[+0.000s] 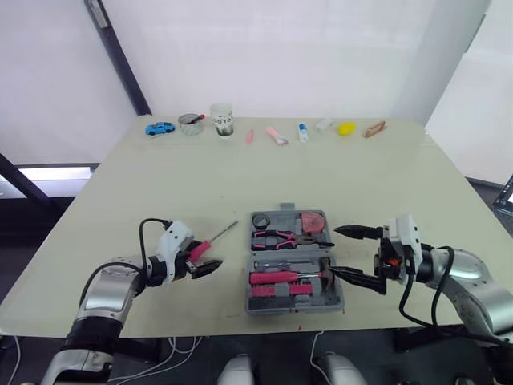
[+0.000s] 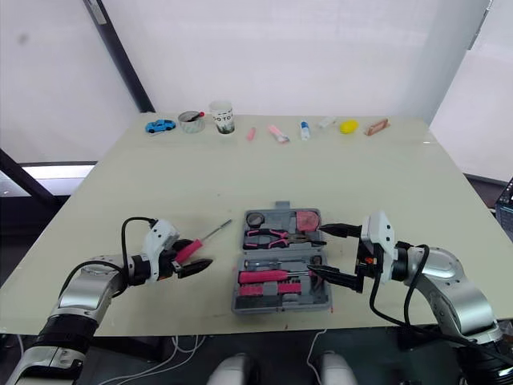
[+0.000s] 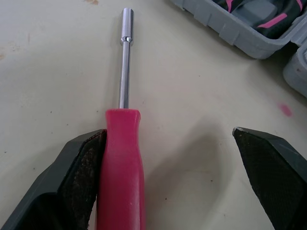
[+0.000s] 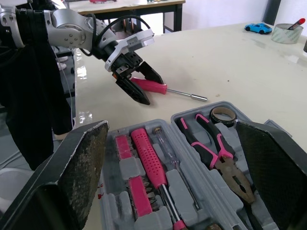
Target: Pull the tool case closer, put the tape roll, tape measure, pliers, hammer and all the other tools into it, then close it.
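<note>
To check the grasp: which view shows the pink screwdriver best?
The left wrist view: the screwdriver is close up, handle against one finger of the open left tool. Eye views show it small; the right wrist view shows it partly behind that tool.

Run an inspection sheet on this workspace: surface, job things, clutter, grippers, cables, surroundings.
Surface: pale table, small red speck by the case's front.
Job's things: tool case open near the front edge, holding pliers, hammer, tape roll, tape measure; screwdriver on the table to its left.
Clutter: toy car, cup, yellow object and small items along the far edge.
Grippers: left gripper open around the screwdriver handle, one finger touching it; right gripper open at the case's right side.
Cables: black cables loop at both wrists.
Surroundings: white wall, dark slanted post.
</note>
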You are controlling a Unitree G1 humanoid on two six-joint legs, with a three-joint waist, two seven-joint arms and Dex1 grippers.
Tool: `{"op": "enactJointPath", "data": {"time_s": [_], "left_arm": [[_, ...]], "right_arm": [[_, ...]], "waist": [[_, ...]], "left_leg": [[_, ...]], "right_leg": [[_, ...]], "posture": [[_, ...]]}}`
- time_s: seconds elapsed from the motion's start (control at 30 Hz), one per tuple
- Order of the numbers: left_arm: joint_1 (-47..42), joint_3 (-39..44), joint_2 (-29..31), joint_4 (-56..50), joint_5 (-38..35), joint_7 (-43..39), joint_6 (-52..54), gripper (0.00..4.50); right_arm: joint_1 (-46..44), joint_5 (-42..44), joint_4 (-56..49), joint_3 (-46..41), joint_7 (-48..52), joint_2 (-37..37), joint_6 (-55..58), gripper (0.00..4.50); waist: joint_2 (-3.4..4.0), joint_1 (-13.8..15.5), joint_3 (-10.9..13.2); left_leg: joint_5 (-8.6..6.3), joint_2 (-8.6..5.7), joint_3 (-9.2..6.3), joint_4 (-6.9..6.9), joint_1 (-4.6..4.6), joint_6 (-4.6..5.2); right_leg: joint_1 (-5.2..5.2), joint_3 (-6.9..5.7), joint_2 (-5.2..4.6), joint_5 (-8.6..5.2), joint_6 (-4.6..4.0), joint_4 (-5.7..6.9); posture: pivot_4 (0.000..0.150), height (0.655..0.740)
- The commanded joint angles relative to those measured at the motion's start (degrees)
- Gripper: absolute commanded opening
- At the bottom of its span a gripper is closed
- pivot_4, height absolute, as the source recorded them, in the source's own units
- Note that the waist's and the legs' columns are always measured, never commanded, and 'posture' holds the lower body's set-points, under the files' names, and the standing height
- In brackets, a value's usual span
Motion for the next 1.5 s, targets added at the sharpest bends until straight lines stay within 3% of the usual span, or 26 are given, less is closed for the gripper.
{"op": "enactJointPath", "data": {"time_s": [0.03, 0.27, 0.37, 0.57, 0.6, 0.93, 1.2, 1.33, 1.5], "left_arm": [[-1.8, 0.4, -0.8, 2.0, 0.8, 2.1, -0.2, 4.50], [-2.1, 1.0, -3.5, 2.9, 0.0, 3.8, 0.3, 4.50], [-1.6, 1.3, -3.4, 3.0, -0.1, 3.9, 0.4, 3.64], [-1.8, 2.2, -3.9, 3.4, -0.6, 4.4, 0.4, 0.61], [-1.8, 2.4, -4.0, 3.2, -0.7, 4.5, 0.5, 0.51], [2.1, 6.5, -2.3, -4.3, -3.5, 3.8, 1.1, 0.51], [7.5, 9.2, 4.1, -15.8, -7.2, -2.1, 1.4, 0.51], [6.9, 8.5, 8.5, -20.4, -9.3, -7.7, 1.8, 0.51], [2.2, 4.3, 11.8, -26.4, -12.9, -12.5, 10.4, 0.51]], "right_arm": [[-0.5, 1.3, -3.0, -1.5, 0.4, -0.9, 0.5, 4.40], [-0.3, 2.1, -3.7, -1.8, 0.5, -1.1, 1.2, 4.40], [-0.2, 2.0, -3.6, -2.0, 0.5, -1.4, 1.1, 4.50], [-0.5, 1.7, -3.0, -1.6, 0.6, -1.4, 1.0, 4.50], [-0.5, 1.7, -3.1, -1.5, 0.5, -1.3, 1.2, 4.50], [-0.7, 2.8, -3.5, -2.0, 0.3, -1.1, 2.0, 4.50], [0.7, 3.6, -3.3, -2.9, 0.5, -0.5, 1.3, 4.50], [1.9, 4.0, -2.9, -3.6, 1.5, 0.2, -0.5, 4.50], [2.5, 2.5, -2.0, -4.3, 3.8, 0.3, -4.7, 4.50]], "waist": [[0.00, 0.0, 0.0], [0.00, 0.3, 0.0], [0.01, 0.3, 0.0], [0.02, 0.3, 0.0], [0.04, 0.3, 0.0], [0.03, -0.3, 0.0], [-0.01, 0.0, 0.0], [-0.01, 0.2, 0.0], [-0.01, 0.3, 0.1]], "left_leg": [[0.00, 0.00, 0.00, 0.00, 0.00, 0.00], [0.00, 0.00, -0.01, 0.00, 0.01, 0.00], [0.00, -0.01, -0.01, 0.01, 0.02, 0.00], [0.00, -0.01, -0.01, -0.01, 0.02, 0.00], [0.00, -0.01, -0.01, -0.01, 0.02, 0.00], [0.00, -0.01, -0.01, -0.02, 0.03, 0.00], [0.00, 0.00, -0.04, -0.04, 0.00, 0.00], [0.00, 0.00, -0.03, -0.03, -0.01, 0.00], [0.00, -0.01, 0.01, -0.03, -0.02, 0.00]], "right_leg": [[0.00, 0.00, 0.00, 0.00, 0.00, 0.00], [0.02, 0.00, 0.00, 0.00, 0.00, 0.01], [0.02, 0.00, 0.00, 0.01, 0.00, 0.01], [0.02, 0.00, 0.00, 0.00, 0.00, -0.01], [0.02, 0.00, 0.00, 0.00, 0.00, -0.01], [0.03, 0.01, -0.01, 0.00, 0.00, -0.03], [0.00, -0.02, -0.03, -0.11, -0.20, -0.04], [0.01, -0.03, -0.05, -0.13, -0.23, -0.04], [0.00, -0.02, -0.06, -0.14, -0.22, -0.07]], "posture": [[0.150, 0.7400], [0.150, 0.7400], [0.150, 0.7400], [0.150, 0.7400], [0.150, 0.7400], [0.150, 0.7400], [0.150, 0.7400], [0.150, 0.7400], [0.150, 0.7400]]}}
